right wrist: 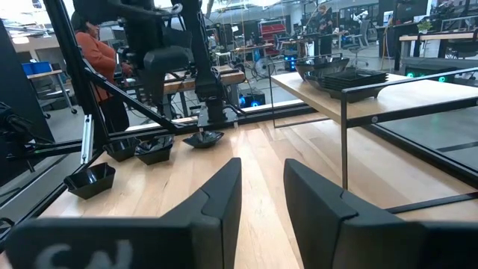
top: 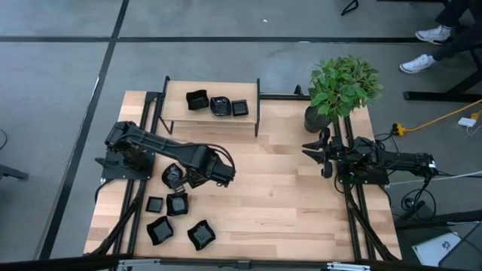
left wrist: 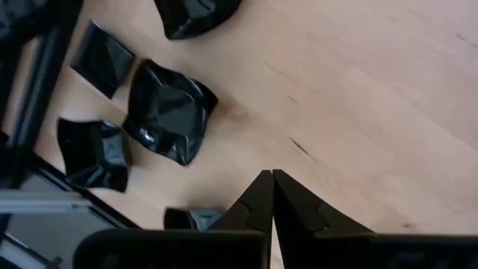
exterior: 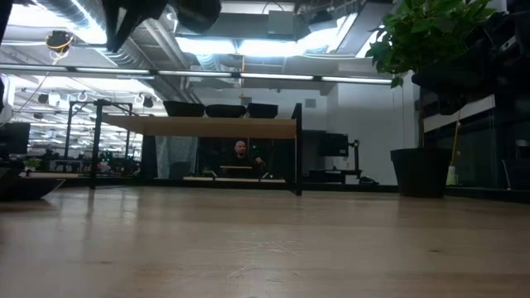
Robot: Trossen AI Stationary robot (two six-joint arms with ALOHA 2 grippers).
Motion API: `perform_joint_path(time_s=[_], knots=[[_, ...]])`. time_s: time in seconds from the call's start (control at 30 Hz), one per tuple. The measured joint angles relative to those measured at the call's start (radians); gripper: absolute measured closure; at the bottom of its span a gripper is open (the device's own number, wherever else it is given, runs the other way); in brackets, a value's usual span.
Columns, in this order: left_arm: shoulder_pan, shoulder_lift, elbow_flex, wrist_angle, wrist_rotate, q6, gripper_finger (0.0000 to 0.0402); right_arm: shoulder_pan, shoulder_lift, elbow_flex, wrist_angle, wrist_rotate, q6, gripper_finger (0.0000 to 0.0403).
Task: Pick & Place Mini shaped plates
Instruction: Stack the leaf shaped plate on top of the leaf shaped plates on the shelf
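Up on the raised shelf (top: pixel 211 117) sit three mini shaped plates (top: pixel 218 105). Left gripper (top: pixel 175 179) hovers fingers closed over tabletop plates (top: pixel 177 203); right gripper (top: pixel 315 147) fingers parted, empty.

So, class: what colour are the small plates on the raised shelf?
Glossy black plates on the shelf; the high view shows them best.
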Motion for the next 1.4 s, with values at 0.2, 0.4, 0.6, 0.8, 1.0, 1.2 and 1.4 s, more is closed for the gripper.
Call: perform_joint_path(time_s=[0.2, 0.4, 0.6, 0.8, 1.0, 1.2, 1.4], knots=[[0.0, 0.002, -0.089, -0.003, 0.06, -0.018, 0.0392, 0.0, 0.0, 0.0, 0.0, 0.0, 0.0, 0.03], [0.0, 0.002, -0.193, -0.003, 0.075, -0.052, 0.0383, 0.0, 0.0, 0.0, 0.0, 0.0, 0.0, 0.03], [0.019, 0.002, -0.27, -0.004, 0.084, 0.016, 0.0367, 0.0, 0.0, 0.0, 0.0, 0.0, 0.0, 0.03], [0.03, 0.002, -0.321, -0.003, 0.02, 0.225, 0.0351, 0.0, 0.0, 0.0, 0.0, 0.0, 0.0, 0.03], [0.061, 0.002, -0.379, -0.003, -0.039, 0.237, 0.0328, 0.0, 0.0, 0.0, 0.0, 0.0, 0.0, 0.03], [0.083, 0.002, -0.422, 0.035, -0.052, 0.39, 0.0286, 0.0, 0.0, 0.0, 0.0, 0.0, 0.0, 0.03], [0.082, 0.002, -0.493, 0.109, -0.074, 0.412, 0.0223, 0.0, 0.0, 0.0, 0.0, 0.0, 0.0, 0.03]])
